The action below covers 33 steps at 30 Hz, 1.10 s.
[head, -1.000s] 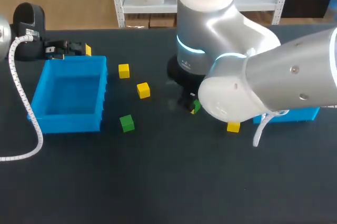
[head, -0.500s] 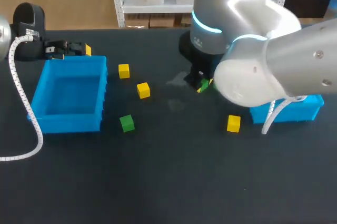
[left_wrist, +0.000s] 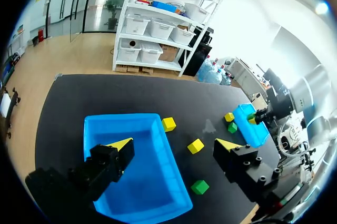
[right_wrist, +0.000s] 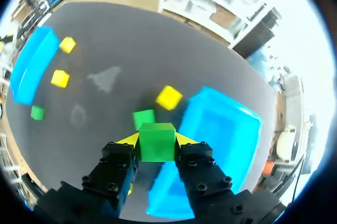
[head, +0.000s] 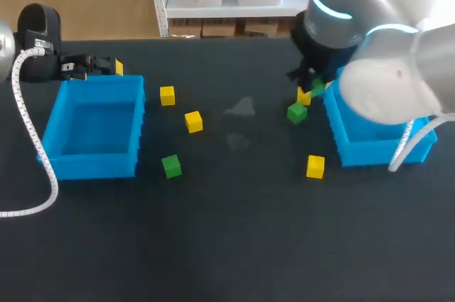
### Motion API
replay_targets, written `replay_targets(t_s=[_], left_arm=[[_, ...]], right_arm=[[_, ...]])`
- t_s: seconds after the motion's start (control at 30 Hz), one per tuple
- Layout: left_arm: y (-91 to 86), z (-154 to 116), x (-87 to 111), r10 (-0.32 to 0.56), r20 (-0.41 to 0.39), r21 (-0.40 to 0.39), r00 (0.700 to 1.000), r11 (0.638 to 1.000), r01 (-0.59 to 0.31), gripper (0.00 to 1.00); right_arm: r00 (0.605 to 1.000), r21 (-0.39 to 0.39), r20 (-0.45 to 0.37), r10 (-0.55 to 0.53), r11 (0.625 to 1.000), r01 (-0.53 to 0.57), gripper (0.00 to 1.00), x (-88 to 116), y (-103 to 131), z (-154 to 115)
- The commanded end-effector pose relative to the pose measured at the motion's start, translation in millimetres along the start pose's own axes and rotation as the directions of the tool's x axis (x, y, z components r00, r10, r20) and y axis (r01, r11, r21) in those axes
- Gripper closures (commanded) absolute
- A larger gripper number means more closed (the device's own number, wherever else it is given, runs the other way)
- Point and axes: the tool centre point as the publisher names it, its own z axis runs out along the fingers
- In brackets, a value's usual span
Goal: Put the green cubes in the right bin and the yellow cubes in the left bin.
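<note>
head view: the dark table point(head: 227, 245) holds loose cubes point(head: 171, 166). the right gripper point(right_wrist: 157, 142) clamps a green cube point(right_wrist: 157, 138), carried since a second ago from mid-table to the right bin point(head: 377, 147); the left gripper point(left_wrist: 174, 147) gapes empty by the left bin point(left_wrist: 147, 182).

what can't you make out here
Head view: my right arm covers much of the right bin, so its inside is mostly hidden.
Left wrist view: the right bin is too small to see inside.
Right wrist view: the green cube in the right gripper hides the table beneath.
</note>
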Motion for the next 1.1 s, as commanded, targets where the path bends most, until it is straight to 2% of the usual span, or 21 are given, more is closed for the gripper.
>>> replay_targets(t_s=[0.03,0.33,0.77,0.8,0.83,0.9,0.97,1.1], left_arm=[[2.5,-0.2,1.6,0.002,0.007,0.012,1.0,1.0,-0.002,0.0],[2.5,-0.2,1.6,0.002,0.007,0.012,1.0,1.0,-0.002,0.0],[2.5,-0.2,1.6,0.002,0.007,0.012,1.0,1.0,-0.002,0.0],[2.5,-0.2,1.6,0.002,0.007,0.012,1.0,1.0,-0.002,0.0],[2.5,-0.2,1.6,0.002,0.007,0.012,1.0,1.0,-0.002,0.0],[2.5,-0.2,1.6,0.002,0.007,0.012,1.0,1.0,-0.002,0.0],[2.5,-0.2,1.6,0.002,0.007,0.012,1.0,1.0,-0.002,0.0],[2.5,-0.2,1.6,0.002,0.007,0.012,1.0,1.0,-0.002,0.0]], right_arm=[[0.997,0.008,0.069,0.041,0.999,-0.042,1.0,12.2,-21.5,-9.1],[0.982,0.031,0.067,0.177,0.983,-0.179,1.0,31.8,-65.2,-5.2],[0.962,0.037,0.037,0.271,0.961,-0.272,1.0,57.1,-94.3,9.6],[0.962,0.036,0.035,0.271,0.962,-0.272,0.94,57.3,-94.3,9.6],[0.964,0.033,0.032,0.264,0.964,-0.265,0.76,57.4,-93.4,9.6],[0.969,0.028,0.031,0.243,0.969,-0.244,0.55,54.6,-90.1,8.5],[0.973,0.031,0.042,0.228,0.973,-0.23,0.0,50.1,-86.3,4.9],[0.982,0.032,0.036,0.187,0.982,-0.188,0.0,40.6,-75.3,-0.2]])
